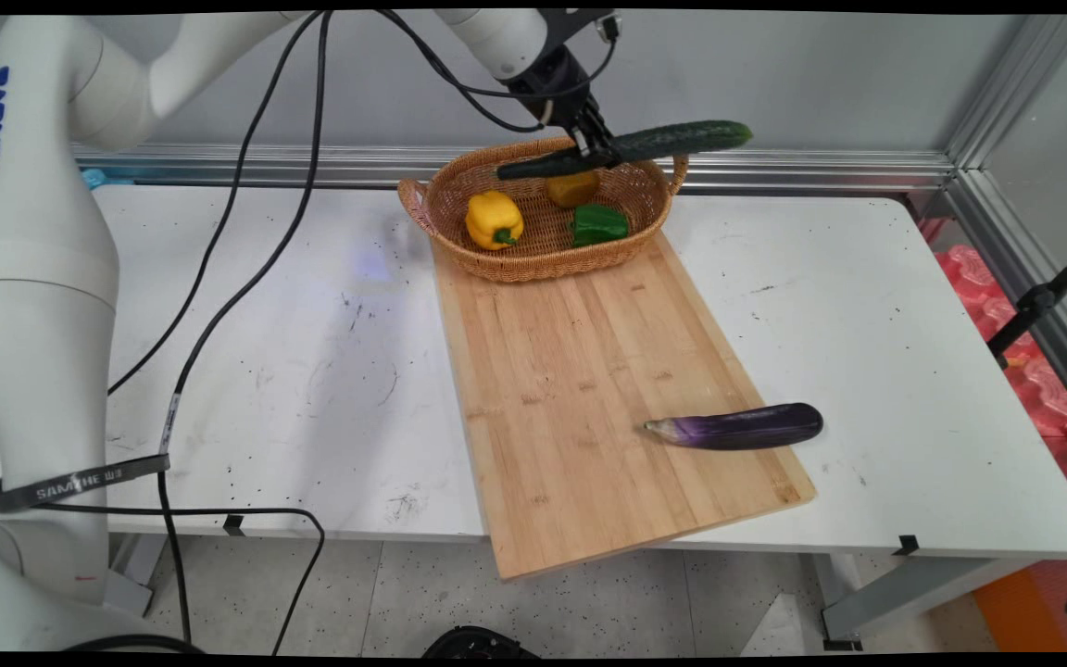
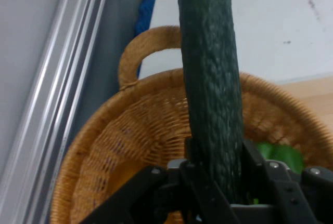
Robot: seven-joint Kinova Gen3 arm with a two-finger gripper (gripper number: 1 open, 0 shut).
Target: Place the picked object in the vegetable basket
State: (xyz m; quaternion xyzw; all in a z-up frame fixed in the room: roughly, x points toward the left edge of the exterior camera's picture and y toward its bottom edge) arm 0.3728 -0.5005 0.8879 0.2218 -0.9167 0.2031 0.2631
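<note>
your gripper (image 1: 595,148) is clamped on the cucumber (image 1: 631,148), fingers tight against its sides near the middle, holding it almost level in the air above the basket (image 1: 515,264). in the basket under it you have a yellow pepper (image 1: 494,220), a green pepper (image 1: 599,224) and a brownish piece (image 1: 572,188) you can't identify. the basket sits at the far end of the board (image 1: 589,371); an eggplant (image 1: 737,427) lies near its near right corner. a band on the cables reads "samthe".
</note>
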